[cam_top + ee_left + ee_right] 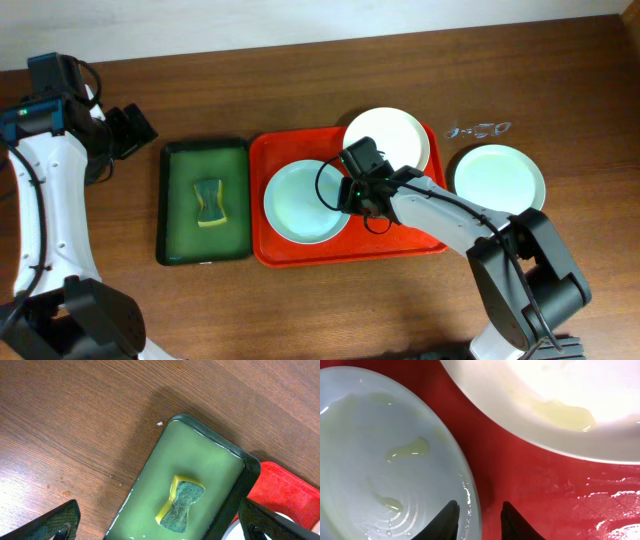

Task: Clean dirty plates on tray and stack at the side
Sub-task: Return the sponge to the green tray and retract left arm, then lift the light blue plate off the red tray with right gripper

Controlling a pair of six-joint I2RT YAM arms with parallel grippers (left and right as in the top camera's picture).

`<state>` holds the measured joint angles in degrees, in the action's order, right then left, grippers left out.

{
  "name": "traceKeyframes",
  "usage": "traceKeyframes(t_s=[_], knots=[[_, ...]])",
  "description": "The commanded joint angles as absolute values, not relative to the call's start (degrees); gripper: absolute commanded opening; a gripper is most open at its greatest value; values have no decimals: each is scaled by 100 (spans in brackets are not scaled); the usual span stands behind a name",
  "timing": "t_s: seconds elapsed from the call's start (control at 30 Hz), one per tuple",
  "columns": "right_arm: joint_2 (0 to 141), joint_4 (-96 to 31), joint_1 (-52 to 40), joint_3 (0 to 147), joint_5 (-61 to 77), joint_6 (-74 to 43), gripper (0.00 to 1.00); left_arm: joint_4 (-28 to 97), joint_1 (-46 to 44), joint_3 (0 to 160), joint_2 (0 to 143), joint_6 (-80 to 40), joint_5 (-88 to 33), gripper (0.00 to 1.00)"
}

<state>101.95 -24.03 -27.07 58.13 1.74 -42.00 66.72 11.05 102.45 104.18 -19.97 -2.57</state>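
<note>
Right gripper (482, 522) fingertips parted, astride the 3 o'clock rim of mint plate (380, 460), not clamped. It and cream plate (560, 395) sit smeared on tray (520, 475). Second mint plate (498, 178) on table at tray's 3 o'clock: probably finished. Left gripper (162, 527) wide open, idle.

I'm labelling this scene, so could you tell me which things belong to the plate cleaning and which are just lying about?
Job: red tray, mint plate on it, cream plate, mint plate beside it, sponge, likely its green tray.
Lying about: small clear object, too small to identify.
</note>
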Motion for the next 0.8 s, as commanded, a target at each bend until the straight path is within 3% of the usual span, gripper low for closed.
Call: traceKeyframes(t_s=[0.0, 0.07, 0.2, 0.77], knots=[[10339, -2303, -2698, 5662, 62, -4230, 29, 6696, 1118, 10322, 10326, -2014, -346, 99], [10481, -2285, -2698, 5651, 67, -4230, 25, 6696, 1118, 10322, 10326, -2014, -346, 99], [10538, -2261, -2698, 5655, 106, -4230, 4, 6696, 1118, 10322, 10326, -2014, -346, 99], [10165, -2991, -2687, 6187, 561, -4224, 4, 6696, 1118, 10322, 10326, -2014, -346, 99]])
